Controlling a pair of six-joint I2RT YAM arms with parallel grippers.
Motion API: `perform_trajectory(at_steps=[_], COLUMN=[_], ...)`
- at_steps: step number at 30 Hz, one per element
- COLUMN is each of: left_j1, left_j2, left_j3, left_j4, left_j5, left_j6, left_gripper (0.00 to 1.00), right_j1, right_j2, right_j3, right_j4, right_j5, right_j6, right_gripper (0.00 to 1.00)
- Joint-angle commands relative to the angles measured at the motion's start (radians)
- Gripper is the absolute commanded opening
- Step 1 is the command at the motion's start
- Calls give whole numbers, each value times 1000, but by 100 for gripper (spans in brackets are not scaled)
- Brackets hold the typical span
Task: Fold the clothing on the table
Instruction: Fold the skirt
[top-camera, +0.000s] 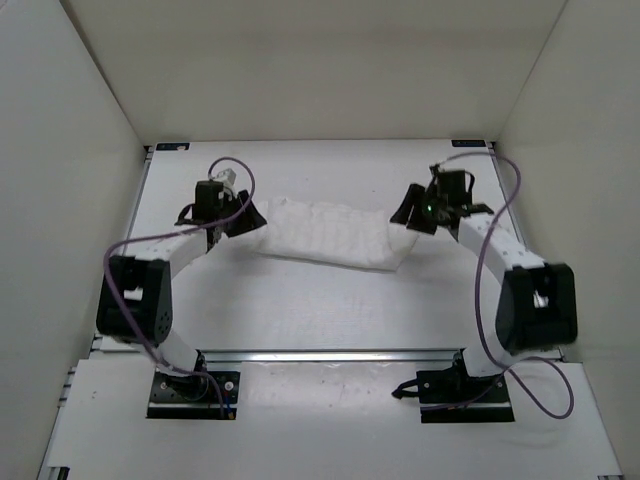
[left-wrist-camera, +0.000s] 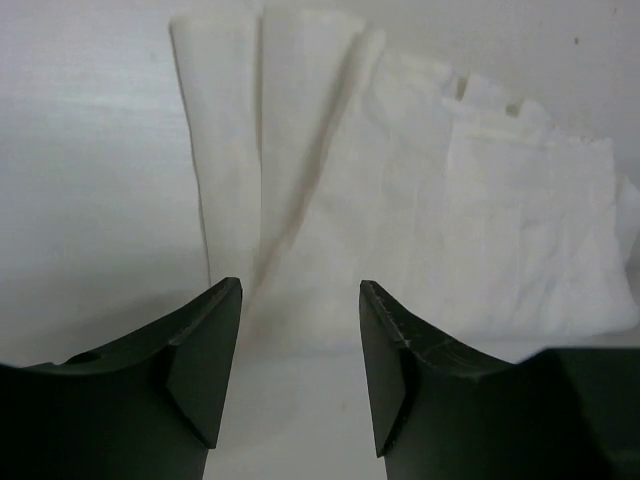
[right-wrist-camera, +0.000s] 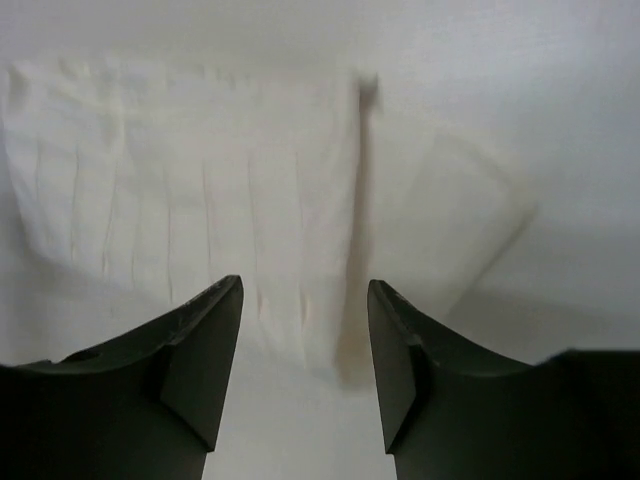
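Clothing (top-camera: 325, 238) lies as a long, rumpled white band on the desk (top-camera: 300, 320), stretched between the two grippers, one at each end. Left gripper (top-camera: 243, 216): jaws parted with a clear gap between them, nothing clamped. In its wrist view the cloth starts right at the fingertips and runs on ahead. Long lengthwise folds lie straight in front of the gap, with a wider crumpled spread ahead and to the gripper's right and bare desk to its left. Cannot tell whether the tips touch the fabric. Right gripper (top-camera: 410, 212): jaws likewise apart, holding nothing. In its wrist view a panel with parallel crease lines lies ahead and to the gripper's left. The panel's side edge runs straight ahead, roughly in line with the gap, and its near corner reaches down between the fingertips. A fainter, flatter patch shows ahead to the gripper's right; cloth or shadow, cannot tell. Contact here is also unclear.
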Motion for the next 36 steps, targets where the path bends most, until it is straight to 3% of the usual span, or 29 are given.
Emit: perform_trajectory(at_steps=[1,4,10,14,18,29,30,32,36], left_j1=[-39,-37,-47,-50,-74,-59,-62,-71,-76], left_j2=[-175,-253,-270,-215,-203,-172,-152,-114,-32], left_j3=[-179,-331,-486,-544,-590,-588,-581,-543,-523], left_j4=[-49,29,205,364,459,493,498,508,587], left_j5=[-49,-64,-80,-32,-87,-213,-213,-213,-164], left_j6=[-32,-104,-256,-364,-445,-532,-533,-528,-537], left_gripper=[61,62,61,67,68,69,68,62,27], right_j1=[-6,-23,-38,-67,-72,-34,-32,-41,-87], right_j2=[-173,-294,-399,-303,-234,-122,-122,-125,-105], right_j3=[-283,-516,-687,-729,-782,-763,-770,-779,-776], right_j4=[112,268,455,618,782,836,839,825,813], right_j5=[-49,-134,-154,-276,-312,-257,-237,-193,-148], right_j6=[129,175,267,352,485,595,612,626,629], right_gripper=[50,55,63,66,66,67,67,56,43])
